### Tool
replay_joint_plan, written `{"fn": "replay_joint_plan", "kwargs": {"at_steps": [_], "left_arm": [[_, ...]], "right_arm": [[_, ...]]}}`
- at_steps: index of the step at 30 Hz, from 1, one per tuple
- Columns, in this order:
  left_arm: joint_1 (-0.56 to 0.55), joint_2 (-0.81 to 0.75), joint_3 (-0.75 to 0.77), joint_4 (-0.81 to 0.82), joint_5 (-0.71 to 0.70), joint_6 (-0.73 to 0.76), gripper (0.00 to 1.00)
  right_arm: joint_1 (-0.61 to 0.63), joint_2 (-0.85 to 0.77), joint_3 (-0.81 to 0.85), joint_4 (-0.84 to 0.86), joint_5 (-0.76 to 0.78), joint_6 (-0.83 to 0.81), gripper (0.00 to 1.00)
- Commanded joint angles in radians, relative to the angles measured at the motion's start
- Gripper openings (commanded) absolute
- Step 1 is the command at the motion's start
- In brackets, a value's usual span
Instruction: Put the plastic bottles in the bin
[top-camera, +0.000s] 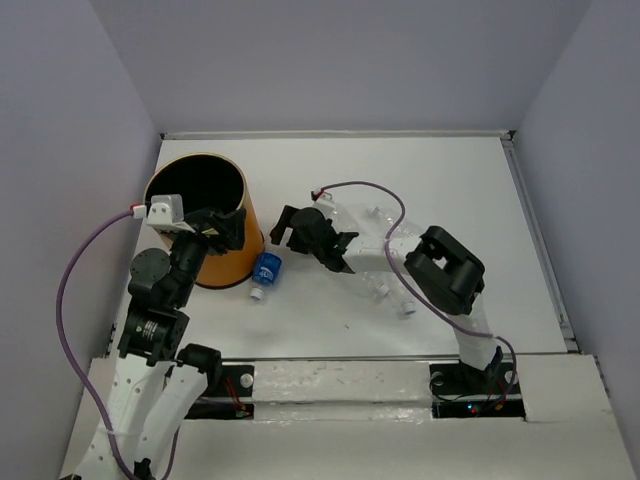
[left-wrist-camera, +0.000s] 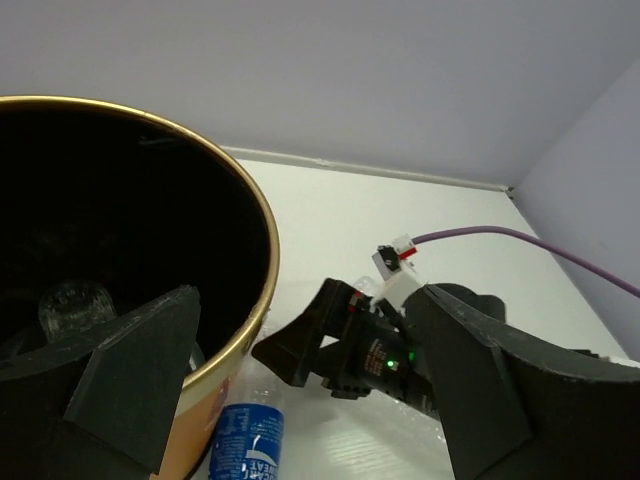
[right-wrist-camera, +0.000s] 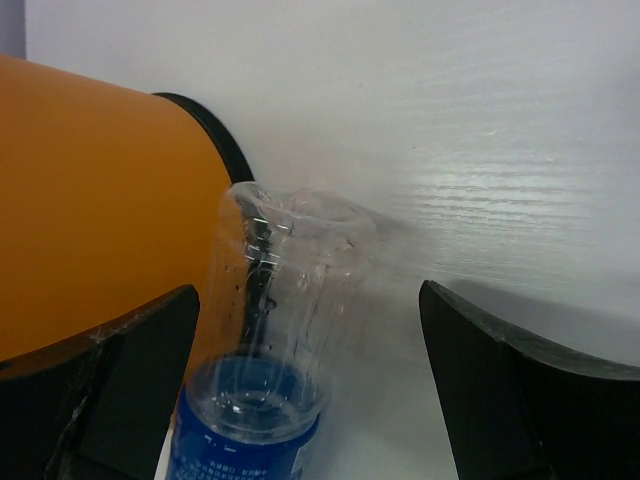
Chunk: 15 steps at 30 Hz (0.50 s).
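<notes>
The orange bin (top-camera: 215, 262) with a black inside stands at the left. A clear bottle (left-wrist-camera: 68, 305) lies inside it. The blue-label bottle (top-camera: 266, 270) lies on the table against the bin's base. It also shows in the left wrist view (left-wrist-camera: 246, 445) and in the right wrist view (right-wrist-camera: 262, 345). My right gripper (top-camera: 308, 243) is open just right of this bottle, and the bottle lies between its fingers (right-wrist-camera: 310, 390) without being touched. My left gripper (top-camera: 222, 226) is open and empty above the bin's right rim (left-wrist-camera: 262, 250). More clear bottles (top-camera: 388, 290) lie under the right arm.
The right arm's black elbow (top-camera: 446, 268) hangs over the clear bottles. A purple cable (top-camera: 365, 186) loops over the table's middle. White walls close the table at the back and sides. A raised white ledge (top-camera: 340, 378) runs along the near edge.
</notes>
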Motion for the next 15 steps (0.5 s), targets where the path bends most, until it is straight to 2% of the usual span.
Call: {"fn": "replay_joint_plan", "kwargs": {"at_steps": [1, 7, 9, 10, 11, 15], "left_arm": [[-0.057, -0.031, 0.002, 0.000, 0.011, 0.038, 0.99], [-0.091, -0.057, -0.001, -0.005, -0.003, 0.043, 0.99], [-0.094, -0.056, -0.001, -0.005, -0.004, 0.045, 0.99], [-0.096, -0.057, -0.003, -0.007, -0.004, 0.043, 0.99], [-0.099, -0.059, -0.003, -0.007, -0.006, 0.045, 0.99], [-0.101, -0.057, -0.001, -0.010, -0.004, 0.045, 0.99]], "right_arm": [[0.020, 0.073, 0.101, -0.024, -0.007, 0.057, 0.97], [0.020, 0.146, 0.156, 0.008, -0.032, 0.089, 0.91], [0.020, 0.155, 0.160, 0.010, -0.024, 0.108, 0.86], [0.020, 0.156, 0.158, 0.010, -0.009, 0.112, 0.83], [0.020, 0.150, 0.141, 0.014, 0.000, 0.125, 0.74], [0.020, 0.082, 0.057, 0.060, 0.036, 0.122, 0.58]]}}
